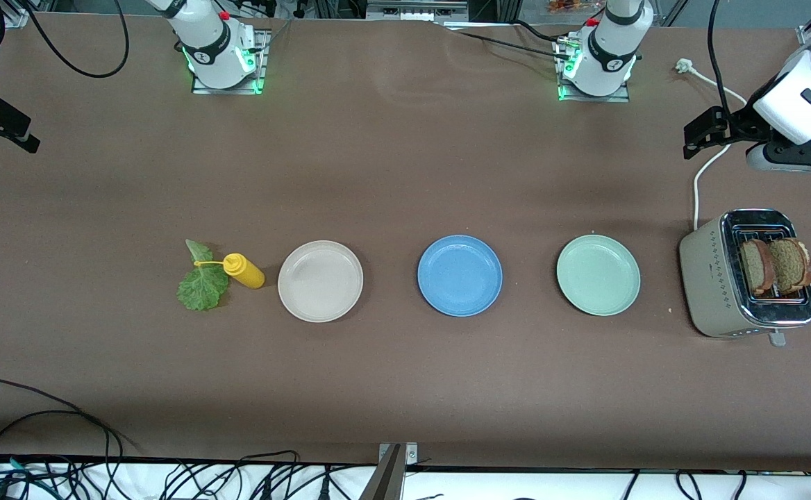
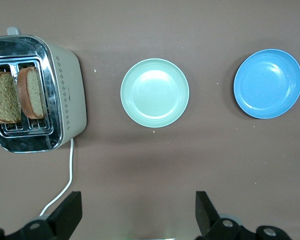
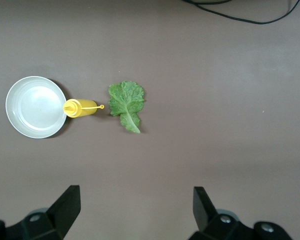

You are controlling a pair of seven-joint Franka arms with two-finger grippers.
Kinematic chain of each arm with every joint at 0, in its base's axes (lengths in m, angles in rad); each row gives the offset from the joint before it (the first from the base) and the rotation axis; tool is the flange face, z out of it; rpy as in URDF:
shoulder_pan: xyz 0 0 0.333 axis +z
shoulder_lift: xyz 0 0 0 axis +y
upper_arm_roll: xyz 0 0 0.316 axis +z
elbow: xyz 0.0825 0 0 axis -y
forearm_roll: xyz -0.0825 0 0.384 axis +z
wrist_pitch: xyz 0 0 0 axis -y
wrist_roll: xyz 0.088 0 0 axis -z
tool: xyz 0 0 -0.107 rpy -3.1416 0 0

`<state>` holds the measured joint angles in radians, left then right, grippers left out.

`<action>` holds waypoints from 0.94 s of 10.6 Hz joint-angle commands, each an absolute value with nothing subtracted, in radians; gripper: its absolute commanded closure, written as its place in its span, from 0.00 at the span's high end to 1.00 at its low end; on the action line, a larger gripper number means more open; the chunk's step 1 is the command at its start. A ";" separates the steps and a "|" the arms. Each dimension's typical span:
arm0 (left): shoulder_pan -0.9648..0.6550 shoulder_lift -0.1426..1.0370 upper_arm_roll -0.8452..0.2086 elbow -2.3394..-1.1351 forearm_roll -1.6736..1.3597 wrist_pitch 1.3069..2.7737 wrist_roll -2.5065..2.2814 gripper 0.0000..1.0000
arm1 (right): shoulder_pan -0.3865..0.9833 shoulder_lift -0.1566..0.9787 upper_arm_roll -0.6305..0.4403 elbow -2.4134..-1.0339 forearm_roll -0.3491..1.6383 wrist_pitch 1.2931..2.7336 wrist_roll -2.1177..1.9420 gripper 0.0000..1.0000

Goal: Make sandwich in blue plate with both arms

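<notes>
Desk laid out in 1 row, read from the right arm's end toward the left arm's end of the front view.

Right end effector: up in the air at its own end of the desk, over bare surface; fingers spread wide, nothing between them; arm waiting.

Lettuce leaf flat on the desk; yellow squeeze bottle on its side just beside it, nozzle tip over the leaf edge; both sit in the right arm's reach, likely that arm's share of the work.

Off-white plate next, bare.

Blue plate mid-row, bare, between the other 2 plates; central spot lets either arm reach it, which suits a 2-arm build; no sandwich yet, nothing on it.

Mint-green plate next, bare.

Toaster at the left arm's end, cord trailing off toward the arm bases; 2 bread slices upright in its slots, tops proud of the slots, so graspable from above.

Left end effector: in the air over the desk near the toaster; fingers wide apart, holding nothing.

Judgement: start of task; bread to plate probably comes first.
</notes>
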<state>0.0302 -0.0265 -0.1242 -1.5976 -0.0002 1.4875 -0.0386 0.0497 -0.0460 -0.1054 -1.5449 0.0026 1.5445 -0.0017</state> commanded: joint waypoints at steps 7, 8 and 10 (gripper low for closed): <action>0.041 -0.029 -0.127 -1.588 0.017 1.477 -0.006 1.00 | 0.048 -0.034 -0.104 -1.517 0.023 1.529 0.011 1.00; 0.054 -0.029 -0.127 -1.588 0.015 1.476 -0.005 1.00 | 0.048 -0.034 -0.104 -1.517 0.023 1.529 0.011 1.00; 0.060 -0.029 -0.127 -1.588 0.012 1.473 -0.005 1.00 | 0.048 -0.035 -0.104 -1.517 0.023 1.529 0.011 1.00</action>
<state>0.0418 -0.0265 -0.1226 -1.5976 -0.0002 1.4875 -0.0321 0.0500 -0.0457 -0.1051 -1.5448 0.0038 1.5445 -0.0014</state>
